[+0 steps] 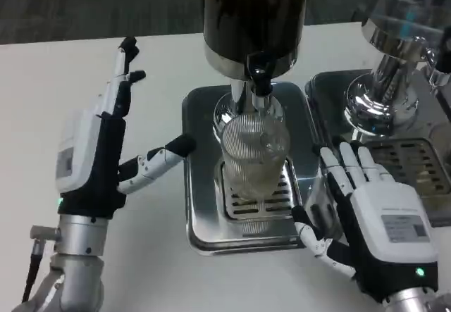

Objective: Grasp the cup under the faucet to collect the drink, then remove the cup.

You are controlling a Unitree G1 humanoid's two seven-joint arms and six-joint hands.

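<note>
Beside the metal drip tray [204, 234], the left hand [95, 157] is showing a white back plate over a black palm, white-and-black fingers with black tips, and a small green light near its silver wrist, where a black cable is running. Across the tray, the right hand [373, 220] is wearing a white back with a grey label and is glowing green near its wrist.

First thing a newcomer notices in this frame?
The clear ribbed cup standing on the drip grate under the dark dispenser's faucet, mid-frame. Then the two robot hands flanking it: the left robot hand open, fingers up, beside the steel tray; the right robot hand open at the tray's right edge, neither touching the cup.
</note>
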